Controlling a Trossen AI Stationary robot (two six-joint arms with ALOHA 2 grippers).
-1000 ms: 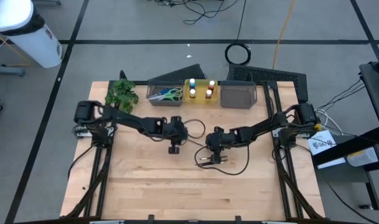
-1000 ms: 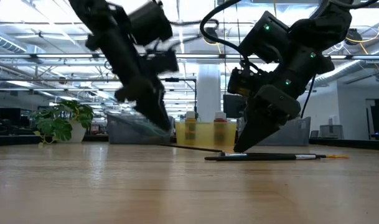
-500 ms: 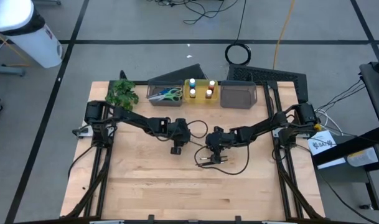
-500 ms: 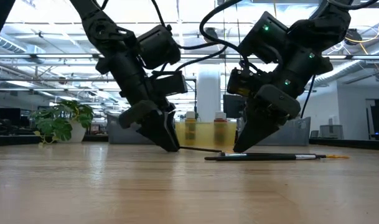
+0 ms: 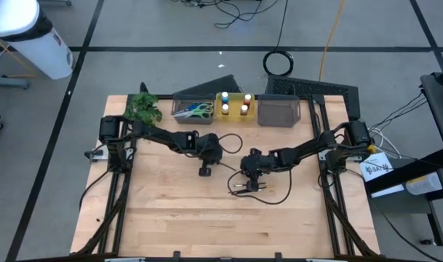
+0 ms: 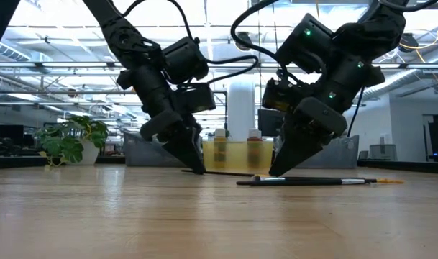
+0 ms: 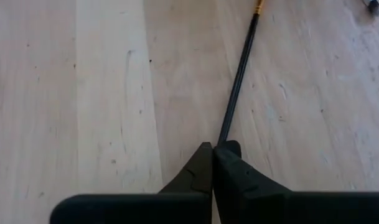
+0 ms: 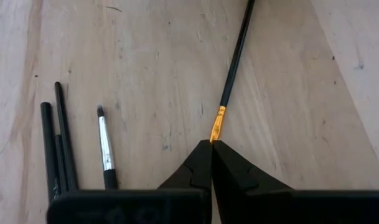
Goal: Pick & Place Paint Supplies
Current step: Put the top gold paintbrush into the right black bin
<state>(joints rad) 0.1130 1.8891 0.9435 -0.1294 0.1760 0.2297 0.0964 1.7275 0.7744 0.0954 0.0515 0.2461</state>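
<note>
Both arms reach to the middle of the wooden table [image 5: 170, 218]. The left gripper [image 7: 213, 148] is down at the table surface with its fingers pressed together, and a thin dark brush [image 7: 238, 78] starts right at the fingertips. It seems pinched between them, but the exact contact is hidden. This brush is a long, straight black stick with a small gold band near its far end. It lies flat on the wood and points toward the right arm.

The right gripper [image 8: 211, 143] is also closed, with its tips at the gold ferrule of the same black brush [image 8: 234, 62], which lies flat and stretches away from the gripper. Beside the right gripper lie some more brushes [image 8: 58, 146]: thin black sticks close together, and one short brush [image 8: 104, 149] with a silver ferrule and a dark tip.

In the low view, one long brush [image 6: 316, 181] lies level on the table with a yellow end.

At the far edge stand a grey bin [image 5: 179, 113] holding scissors [image 5: 197, 110] with yellow-green and blue handles, a yellow bin [image 5: 224, 112] with the white-capped paint bottles [image 5: 235, 102], and another grey bin [image 5: 278, 111]. A green plant [image 5: 142, 109] stands to the left of them.
</note>
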